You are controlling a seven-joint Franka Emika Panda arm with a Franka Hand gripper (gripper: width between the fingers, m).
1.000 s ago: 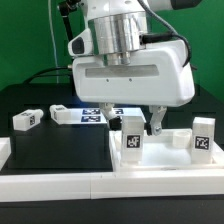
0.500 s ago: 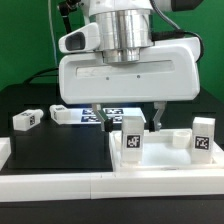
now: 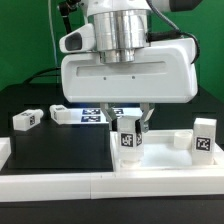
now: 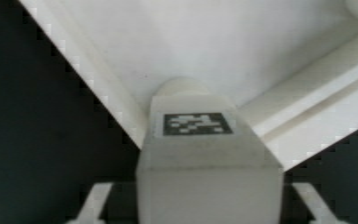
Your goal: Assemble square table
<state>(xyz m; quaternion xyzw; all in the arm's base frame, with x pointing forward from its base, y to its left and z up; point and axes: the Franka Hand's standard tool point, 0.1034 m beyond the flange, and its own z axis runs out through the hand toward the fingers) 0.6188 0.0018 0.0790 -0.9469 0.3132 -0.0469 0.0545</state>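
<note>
A white block leg (image 3: 128, 140) with a black-and-white tag stands upright on the white square tabletop (image 3: 165, 162) near the front of the exterior view. My gripper (image 3: 130, 124) hangs straight over it, one finger on each side. In the wrist view the leg (image 4: 202, 150) fills the space between the fingers (image 4: 101, 200). The jaws are partly closed around the leg and pressed on it. Another leg (image 3: 203, 137) stands at the exterior view's right on the tabletop.
Two more tagged legs (image 3: 26, 120) (image 3: 62, 113) lie on the black table at the exterior view's left. The marker board (image 3: 95, 115) lies behind the gripper. A long white border bar (image 3: 50, 185) runs along the front edge.
The gripper's fingers have drawn in from wide apart to press on the leg. The leg sits a touch further to the exterior view's left.
</note>
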